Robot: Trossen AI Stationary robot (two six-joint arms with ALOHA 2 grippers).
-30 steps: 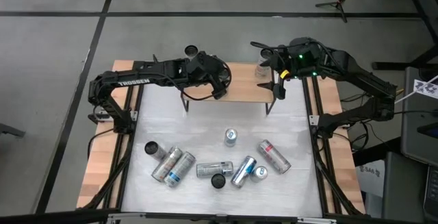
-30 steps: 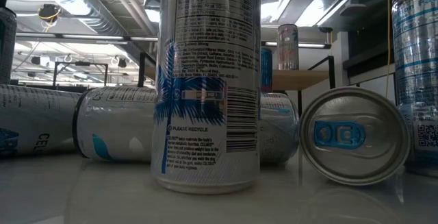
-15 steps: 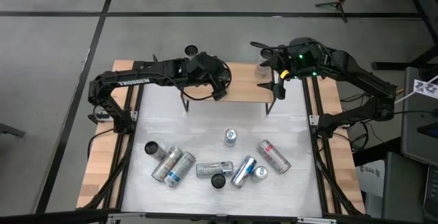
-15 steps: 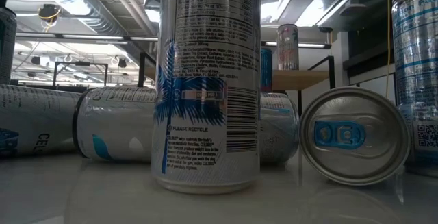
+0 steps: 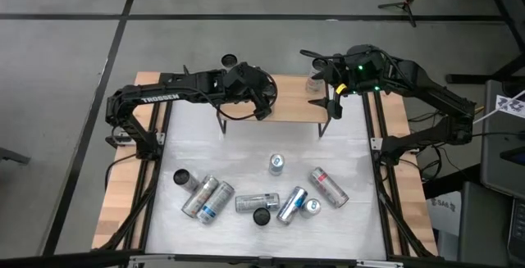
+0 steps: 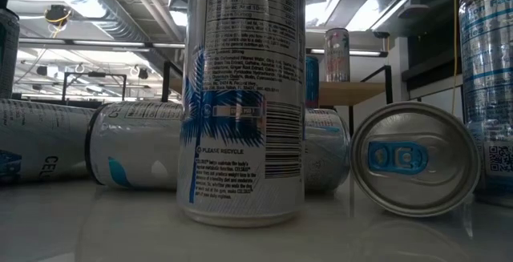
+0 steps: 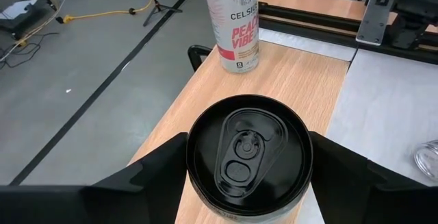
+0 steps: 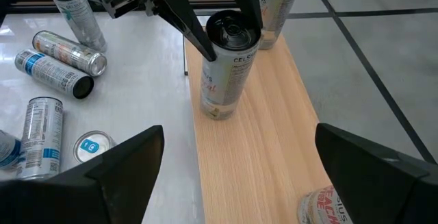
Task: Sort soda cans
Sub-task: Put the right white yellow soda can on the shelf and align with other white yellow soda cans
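Fingers point(image 7: 154, 176) of the left gripper point(image 7: 248, 183) stand on either side of a black-topped can point(image 7: 249, 157) that is upright on the wooden shelf point(image 5: 283, 109) at the far edge of the desk point(image 5: 246, 157); whether they press on its wall or stand just off it cannot be told. From the right wrist view the same dark-lidded can point(image 8: 228, 63) stands upright on the wood with the left arm's fingers point(image 8: 186, 24) flanking its top. A pink-labelled can point(image 7: 234, 20) stands upright farther along the shelf, apart from the first. The right gripper point(image 8: 233, 166) hovers over the shelf near its right end with its fingers spread wide and nothing between them. On the desk's near half lies the cluster of soda cans point(image 5: 254, 198): most lie on their sides, one with red marks point(image 5: 328, 186) at the right, and one stands upright point(image 5: 276, 164) a little apart toward the shelf. In the low view a blue-labelled can point(image 6: 243, 102) stands upright close to the camera among toppled ones.
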